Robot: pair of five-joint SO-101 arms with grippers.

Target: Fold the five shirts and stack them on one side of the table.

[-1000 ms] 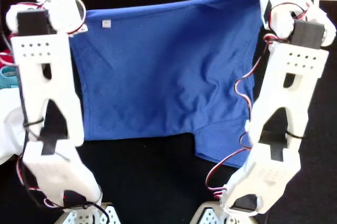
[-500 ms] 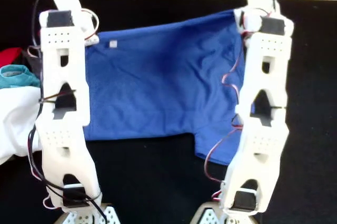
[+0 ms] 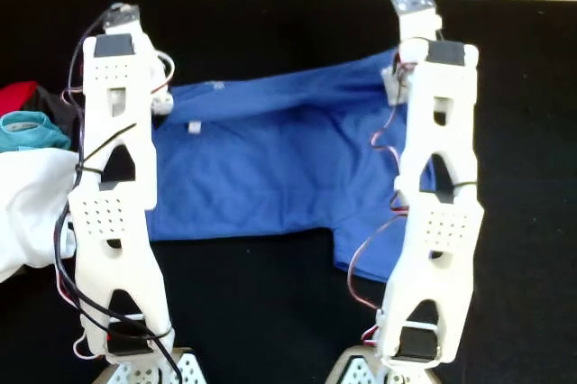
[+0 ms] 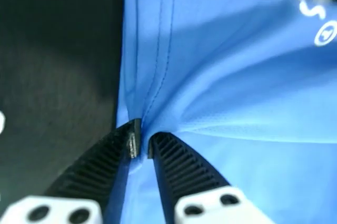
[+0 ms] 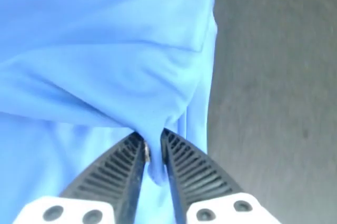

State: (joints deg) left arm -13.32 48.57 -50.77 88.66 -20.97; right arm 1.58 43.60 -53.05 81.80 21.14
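Note:
A blue shirt (image 3: pixel 270 159) lies spread across the black table between the two arms, its far edge lifted and folding over toward the near side. My left gripper (image 4: pixel 142 142) is shut on the blue shirt's edge (image 4: pixel 152 66), pinching the hemmed fabric. My right gripper (image 5: pixel 152 150) is shut on the blue shirt (image 5: pixel 105 66) near its other far corner. In the high view the left gripper (image 3: pixel 162 96) and the right gripper (image 3: pixel 395 77) hold the two far corners above the cloth.
A pile of other shirts sits at the table's left edge: white (image 3: pixel 27 204), teal (image 3: pixel 27 130) and red (image 3: pixel 18 96). Black table (image 3: pixel 532 177) lies bare to the right of the right arm and in front of the shirt.
Both arms have drawn back toward the near side and lowered, carrying the blue shirt's far edge with them, so the edge now folds over the shirt's body.

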